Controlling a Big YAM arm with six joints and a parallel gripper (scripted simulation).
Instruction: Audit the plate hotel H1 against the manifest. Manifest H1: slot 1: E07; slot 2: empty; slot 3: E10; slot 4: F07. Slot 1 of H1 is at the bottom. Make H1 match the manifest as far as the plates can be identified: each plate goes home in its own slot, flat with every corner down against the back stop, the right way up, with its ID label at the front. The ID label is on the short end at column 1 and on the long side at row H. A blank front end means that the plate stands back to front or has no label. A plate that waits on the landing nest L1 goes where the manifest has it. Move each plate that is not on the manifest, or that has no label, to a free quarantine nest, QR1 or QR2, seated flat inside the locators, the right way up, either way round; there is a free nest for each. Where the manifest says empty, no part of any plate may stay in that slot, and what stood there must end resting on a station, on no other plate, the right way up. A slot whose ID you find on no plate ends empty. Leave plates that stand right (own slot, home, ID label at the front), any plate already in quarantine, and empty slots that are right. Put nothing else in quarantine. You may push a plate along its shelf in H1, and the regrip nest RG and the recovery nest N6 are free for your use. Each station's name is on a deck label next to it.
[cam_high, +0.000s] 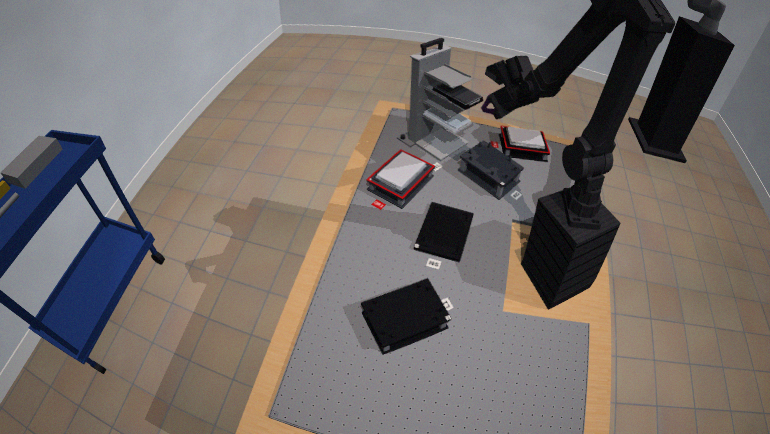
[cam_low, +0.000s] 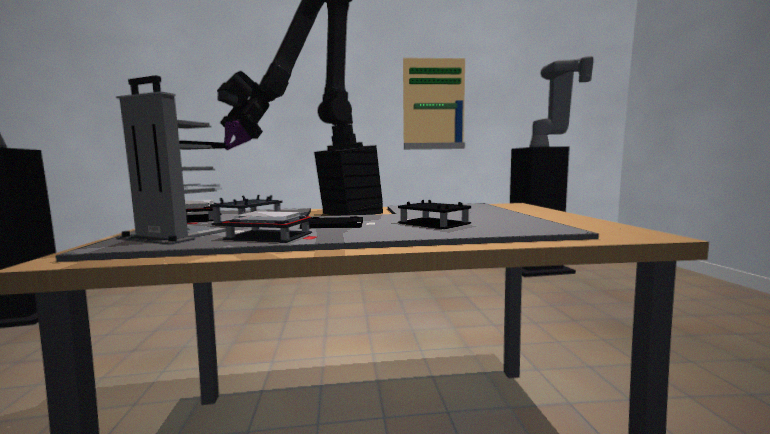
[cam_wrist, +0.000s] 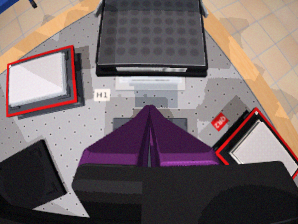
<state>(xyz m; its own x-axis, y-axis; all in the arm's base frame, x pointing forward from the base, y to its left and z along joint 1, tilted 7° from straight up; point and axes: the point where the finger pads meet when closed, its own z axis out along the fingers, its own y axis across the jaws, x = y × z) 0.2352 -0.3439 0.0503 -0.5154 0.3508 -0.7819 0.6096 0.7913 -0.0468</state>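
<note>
The grey plate hotel H1 (cam_high: 421, 99) (cam_low: 153, 161) stands at the far end of the deck. A black plate (cam_high: 459, 95) (cam_low: 200, 144) (cam_wrist: 150, 30) lies on its second shelf from the top and sticks out at the front. A pale plate (cam_high: 451, 121) (cam_wrist: 148, 82) sits on a lower shelf. My gripper (cam_high: 487, 107) (cam_low: 230, 142) (cam_wrist: 149, 112) has its purple fingers shut on nothing. It hovers right at the black plate's front end, at that shelf's height; I cannot tell if it touches. Both red-edged quarantine nests hold a white plate, one on the left (cam_high: 401, 173) (cam_wrist: 40, 82) and one on the right (cam_high: 524, 139) (cam_wrist: 265, 148).
A black nest with locators (cam_high: 490, 164) stands between the quarantine nests. A flat black slab (cam_high: 444, 230) (cam_low: 334, 221) lies mid-deck, and another raised black nest (cam_high: 405, 313) (cam_low: 434, 211) stands nearer the front. The arm's base (cam_high: 568, 248) stands at the deck's right side.
</note>
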